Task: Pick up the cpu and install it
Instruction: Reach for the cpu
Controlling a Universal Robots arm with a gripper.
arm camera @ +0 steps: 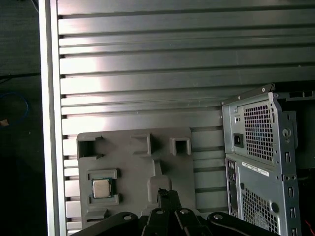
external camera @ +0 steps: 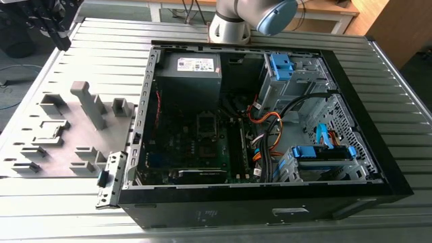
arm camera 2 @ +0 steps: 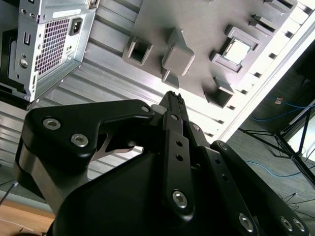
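The cpu point(arm camera: 102, 188) is a small square chip with a silver-grey top, lying flat in a square holder on the grey fixture plate point(arm camera: 133, 167); the second wrist view shows the cpu point(arm camera 2: 237, 50) too. My gripper point(arm camera: 167, 194) hangs well above the plate, off to one side of the chip and apart from it. Its black fingers point(arm camera 2: 173, 105) meet at the tip with nothing between them. In the exterior view the gripper point(external camera: 55, 23) is at the far left corner of the table. The open computer case point(external camera: 270, 192) shows its motherboard socket point(external camera: 206, 134).
The fixture plate point(external camera: 74, 131) left of the case carries several raised holders and an upright post point(external camera: 88, 104). A ribbed metal table point(external camera: 40, 202) lies under everything. Inside the case are orange cables point(external camera: 266, 134) and blue drive brackets point(external camera: 322, 152). The arm's base point(external camera: 233, 23) stands behind the case.
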